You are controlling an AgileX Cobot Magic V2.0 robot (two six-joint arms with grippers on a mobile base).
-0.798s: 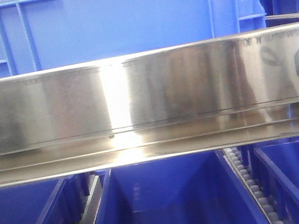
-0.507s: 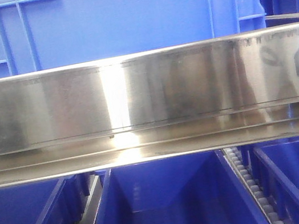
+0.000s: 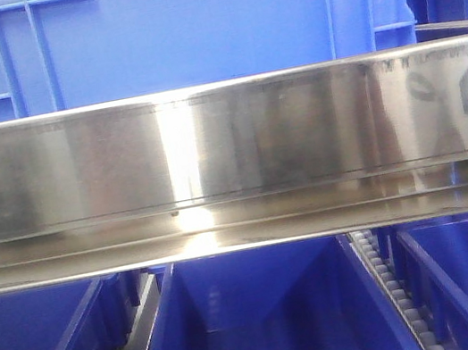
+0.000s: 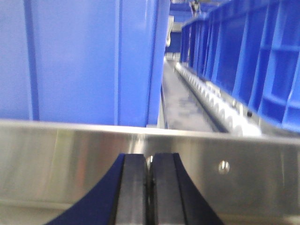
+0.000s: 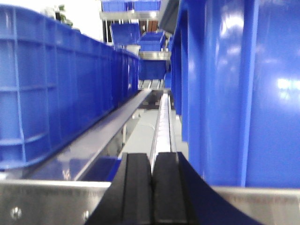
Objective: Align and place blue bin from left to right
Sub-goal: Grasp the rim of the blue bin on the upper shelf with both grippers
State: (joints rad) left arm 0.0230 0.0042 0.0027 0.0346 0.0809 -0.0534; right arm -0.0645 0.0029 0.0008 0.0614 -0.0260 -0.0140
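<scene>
readable text: none is showing in any view | steel rail [image 3: 228, 140]: faint dark marks are running along its top edge toward the right, too small and blurred to be read as lettering

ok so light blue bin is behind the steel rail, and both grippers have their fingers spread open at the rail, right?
Not open: the left gripper and right gripper each have their fingers pressed together, as both wrist views show. The rest holds: the light blue bin stands behind the steel rail, and both grippers sit at it.
</scene>
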